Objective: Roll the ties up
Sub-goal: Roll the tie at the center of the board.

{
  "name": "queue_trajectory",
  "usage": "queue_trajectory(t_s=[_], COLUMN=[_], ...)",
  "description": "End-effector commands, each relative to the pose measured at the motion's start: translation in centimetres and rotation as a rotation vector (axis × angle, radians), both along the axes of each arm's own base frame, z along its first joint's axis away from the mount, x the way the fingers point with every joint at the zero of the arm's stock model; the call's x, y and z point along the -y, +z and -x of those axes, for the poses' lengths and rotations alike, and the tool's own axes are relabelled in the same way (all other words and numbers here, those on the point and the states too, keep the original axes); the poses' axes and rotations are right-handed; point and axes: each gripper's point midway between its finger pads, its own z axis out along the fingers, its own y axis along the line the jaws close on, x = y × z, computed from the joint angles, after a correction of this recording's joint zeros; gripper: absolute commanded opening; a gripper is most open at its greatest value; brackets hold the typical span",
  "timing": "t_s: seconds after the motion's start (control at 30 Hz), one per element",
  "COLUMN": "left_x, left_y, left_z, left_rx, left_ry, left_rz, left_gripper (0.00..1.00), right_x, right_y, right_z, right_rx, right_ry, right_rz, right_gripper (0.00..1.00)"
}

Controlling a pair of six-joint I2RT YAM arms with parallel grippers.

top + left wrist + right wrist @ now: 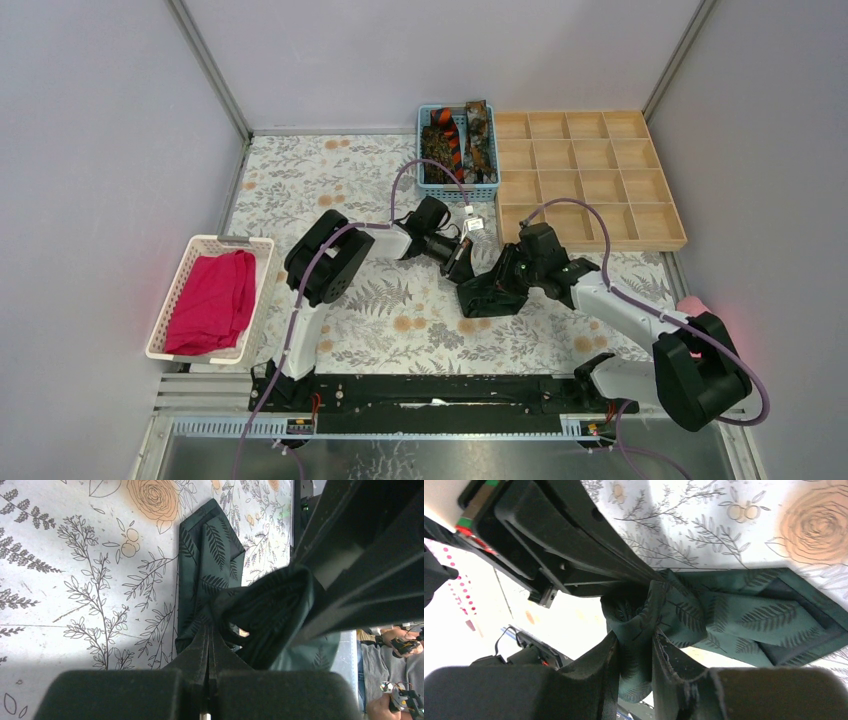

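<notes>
Two grippers on one half-rolled tie, near the wooden tray's [585, 185] near-left corner

The dark green tie [210, 545] lies on the flowered table cover in front of that corner, its pointed end flat and the rest bunched into a loose coil; the left gripper [209, 630] is pinched tight on fabric at the coil's edge; the right gripper [651, 640] stands narrow, with a fold of the coil between its fingers. The coil looks slack, so I judge that one arm turning or pulling faster than the other would unwind it or drag the flat end askew; letting go early would let it spring open. More ties wait in the blue basket [458, 193] against the tray's left side.
</notes>
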Motion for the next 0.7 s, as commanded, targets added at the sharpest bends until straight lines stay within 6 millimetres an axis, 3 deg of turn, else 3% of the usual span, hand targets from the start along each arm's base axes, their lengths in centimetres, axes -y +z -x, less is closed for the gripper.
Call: queue_trajectory(t_s=[0.0, 0.27, 0.67], left_x=[-0.2, -0.1, 0.3], left_y=[-0.1, -0.1, 0.2], left_z=[0.7, 0.6, -0.1], left_rx=[-0.036, -0.039, -0.028], left_ry=[-0.029, -0.022, 0.007], left_rz=[0.019, 0.019, 0.019], left_gripper=[0.0, 0.0, 0.0], right_x=[3.3, 4.9, 6.5], right_y=[-1.8, -4.8, -6.3], right_z=[0.1, 1.7, 2.1], right_rx=[-0.014, -0.106, -0.156], right_ry=[-0.088, -0.134, -0.162], right_rz=[0.143, 0.21, 0.318], right_gripper=[0.27, 0.28, 0.32])
